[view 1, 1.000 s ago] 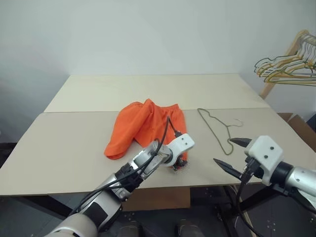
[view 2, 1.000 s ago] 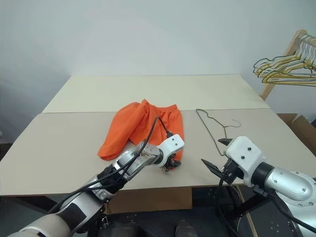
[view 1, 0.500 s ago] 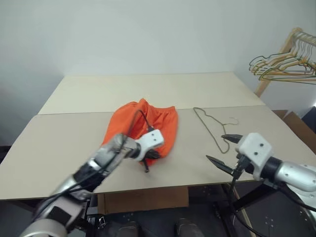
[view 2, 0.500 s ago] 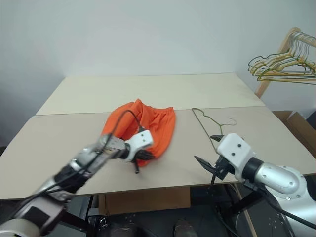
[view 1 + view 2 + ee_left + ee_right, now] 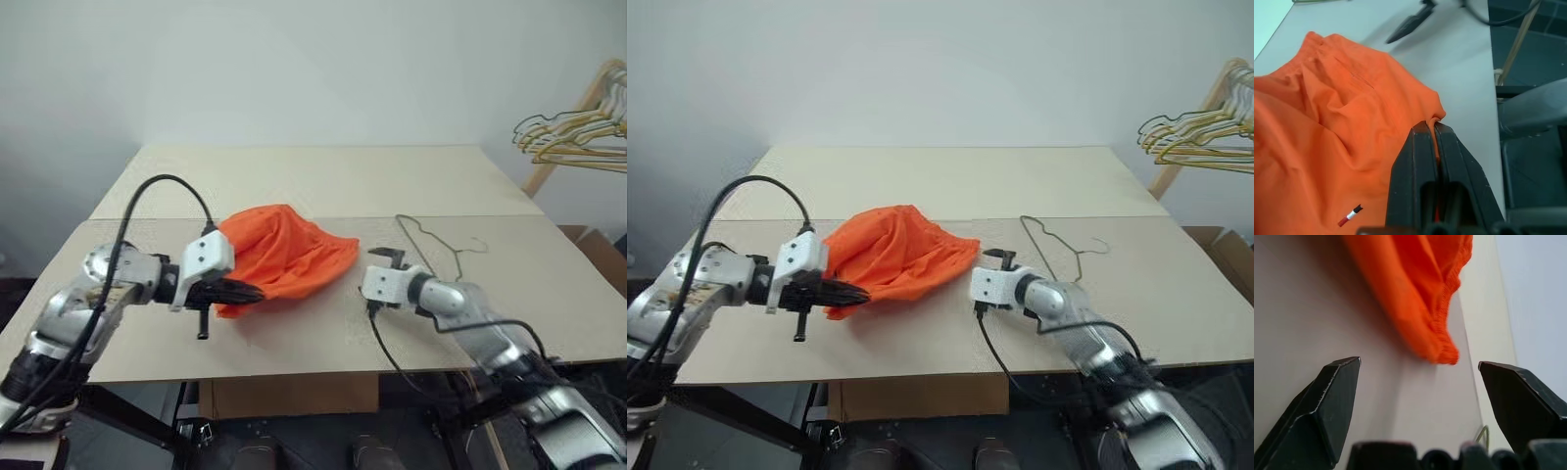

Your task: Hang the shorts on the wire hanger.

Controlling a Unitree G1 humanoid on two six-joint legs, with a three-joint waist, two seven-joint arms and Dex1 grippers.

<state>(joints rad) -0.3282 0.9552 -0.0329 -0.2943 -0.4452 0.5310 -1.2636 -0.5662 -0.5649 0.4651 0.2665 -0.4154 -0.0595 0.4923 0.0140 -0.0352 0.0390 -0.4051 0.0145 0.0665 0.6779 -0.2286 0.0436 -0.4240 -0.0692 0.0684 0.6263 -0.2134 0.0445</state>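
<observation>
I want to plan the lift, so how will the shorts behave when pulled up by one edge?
Likely floppy: the shorts already drape in folds from the left claw, shut on an edge. Probably light, since thin fabric bunches easily. The rest may drag across the table.

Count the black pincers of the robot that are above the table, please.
2. The left pincer is shut on the shorts at their left edge. The right pincer is open, facing their right corner, not touching.

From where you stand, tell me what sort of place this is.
Probably a robot test room set up for laundry tasks, not a home. A bare plywood table stands against a plain white wall, with only orange shorts and a wire hanger on it, and a wooden rack of hangers beside it.
</observation>
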